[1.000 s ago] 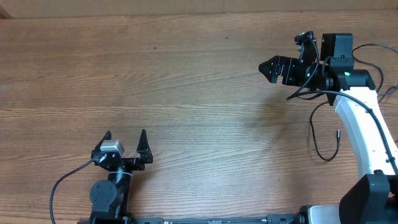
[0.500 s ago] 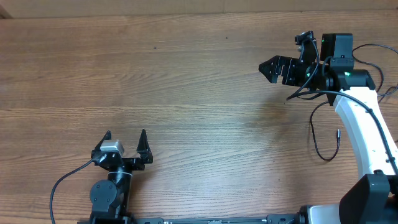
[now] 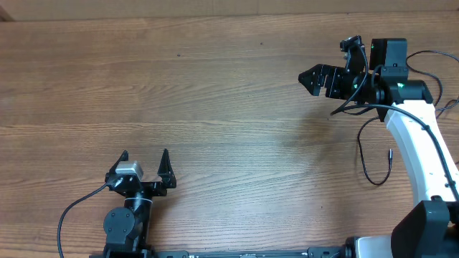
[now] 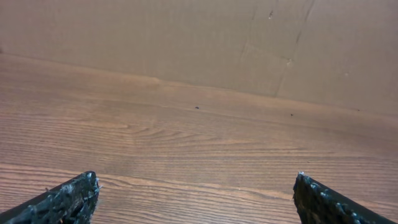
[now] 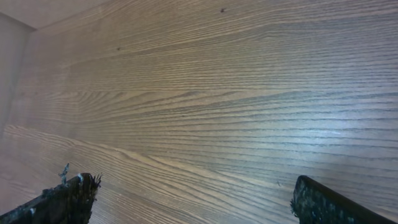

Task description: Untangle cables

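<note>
One thin black cable [image 3: 363, 163] lies on the wooden table [image 3: 229, 107] at the right, beside the white right arm. It curls down into a U and ends in a small plug [image 3: 389, 153]. My right gripper [image 3: 307, 77] hovers up and to the left of it, pointing left. It is open and empty, and in the right wrist view only bare wood lies between the fingers of the right gripper [image 5: 193, 183]. My left gripper [image 3: 144, 153] sits at the near left, open and empty; in the left wrist view the left gripper [image 4: 196, 180] also frames only wood. Neither wrist view shows a cable.
A thicker black wire [image 3: 72, 215] loops off the camera on the left gripper. More black strands [image 3: 448, 106] run off the right edge behind the right arm. A plain brown wall [image 4: 186, 37] rises beyond the table's far edge.
</note>
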Action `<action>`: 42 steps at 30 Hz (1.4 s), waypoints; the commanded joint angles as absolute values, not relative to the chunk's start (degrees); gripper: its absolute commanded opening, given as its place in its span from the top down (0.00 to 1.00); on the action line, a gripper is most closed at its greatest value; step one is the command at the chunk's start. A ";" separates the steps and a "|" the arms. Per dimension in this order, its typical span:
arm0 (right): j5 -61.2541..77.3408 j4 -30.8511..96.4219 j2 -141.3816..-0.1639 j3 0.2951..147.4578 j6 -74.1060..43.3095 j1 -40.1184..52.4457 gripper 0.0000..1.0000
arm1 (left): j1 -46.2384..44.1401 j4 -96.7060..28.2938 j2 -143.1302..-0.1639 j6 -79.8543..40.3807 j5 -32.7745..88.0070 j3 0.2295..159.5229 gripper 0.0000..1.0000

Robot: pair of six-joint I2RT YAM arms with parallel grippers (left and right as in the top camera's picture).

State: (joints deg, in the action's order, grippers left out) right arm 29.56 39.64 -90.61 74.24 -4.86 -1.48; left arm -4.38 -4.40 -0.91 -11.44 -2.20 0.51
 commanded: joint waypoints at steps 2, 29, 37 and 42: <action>28.64 40.32 -89.27 74.59 -4.38 -1.56 0.00 | -4.03 -4.38 -0.25 -10.11 -1.91 0.32 0.00; 20.51 1.67 -43.81 38.13 -4.49 -1.56 0.00 | -4.03 -4.38 -0.25 -10.11 -1.89 0.32 0.00; 24.12 -20.49 -33.39 16.27 -4.64 -1.54 0.00 | -4.03 -4.36 -0.25 -10.13 -1.89 0.32 0.01; 24.10 -22.04 -29.78 9.08 -4.62 -1.54 0.00 | -4.03 -4.38 -0.25 -10.13 -1.91 0.32 0.00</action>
